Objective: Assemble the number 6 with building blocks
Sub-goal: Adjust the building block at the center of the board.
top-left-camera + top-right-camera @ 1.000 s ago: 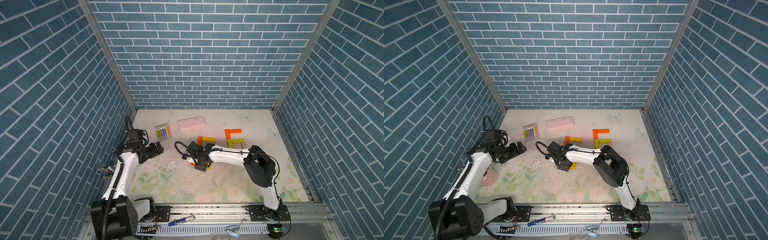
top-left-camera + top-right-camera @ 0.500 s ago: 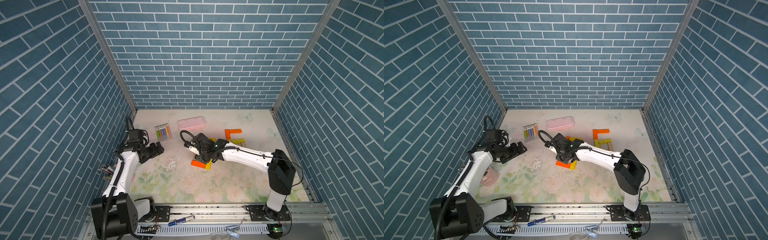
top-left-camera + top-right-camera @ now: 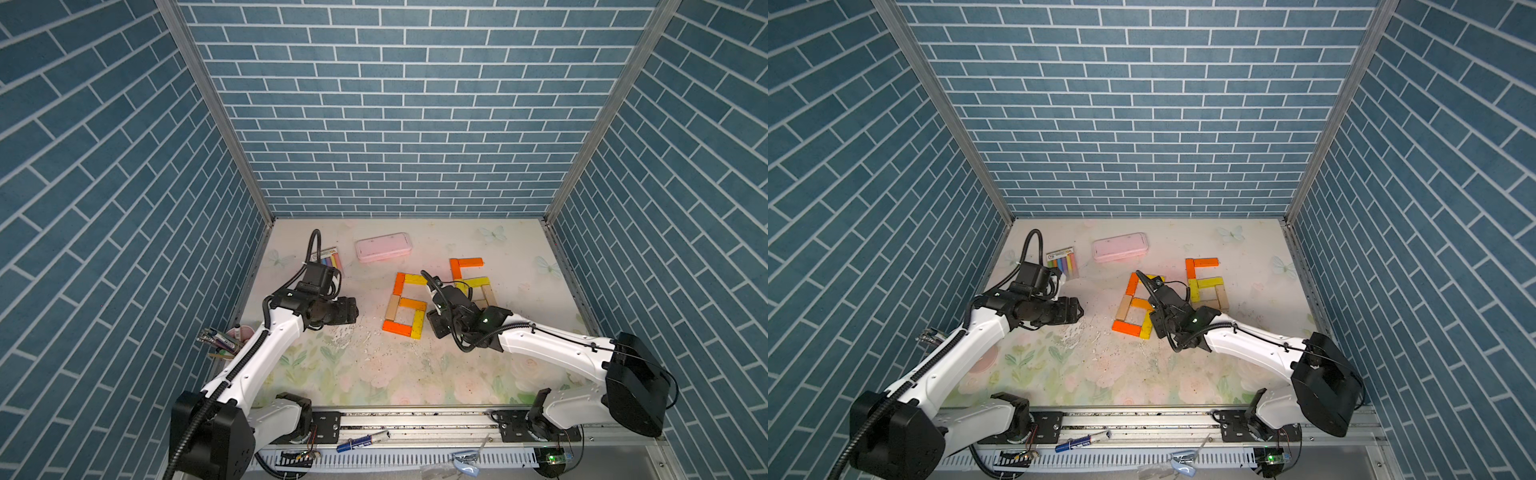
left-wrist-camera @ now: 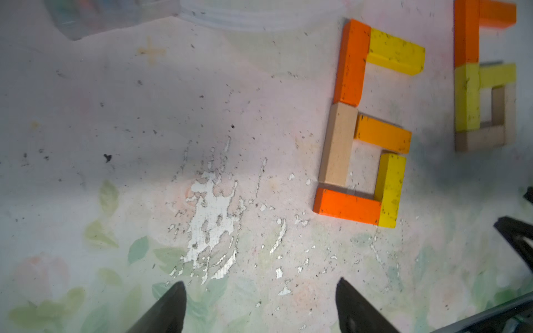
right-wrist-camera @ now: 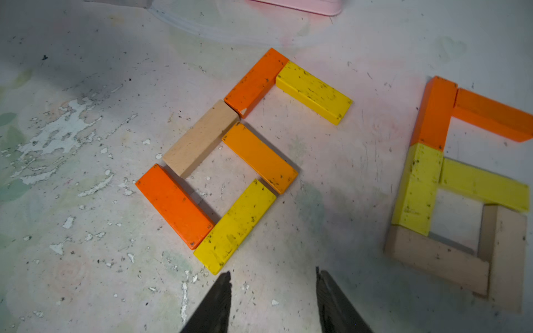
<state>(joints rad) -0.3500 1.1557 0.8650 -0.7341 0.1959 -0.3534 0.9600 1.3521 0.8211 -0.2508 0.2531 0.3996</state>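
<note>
Two figures of the number 6 made of building blocks lie on the mat. The left number 6 (image 3: 397,327) (image 3: 1126,327) (image 4: 337,144) (image 5: 202,138) has orange, yellow and tan bars. The right number 6 (image 3: 467,262) (image 3: 1204,262) (image 4: 467,98) (image 5: 418,187) is partly behind my right arm in both top views. My right gripper (image 3: 434,330) (image 3: 1158,328) (image 5: 274,274) hovers open and empty beside the left figure's lower yellow bar, not touching it. My left gripper (image 3: 353,309) (image 3: 1079,309) (image 4: 261,284) stands open and empty over bare mat, left of that figure.
A pink case (image 3: 383,246) and a clear pack of chalks (image 3: 330,261) lie at the back left. A cup of pens (image 3: 224,336) stands by the left wall. The mat is worn white (image 3: 345,332) between my left gripper and the figure. Brick walls enclose three sides.
My right gripper has risen and moved right from over the blocks, uncovering the left figure. My left gripper has shifted slightly right.
</note>
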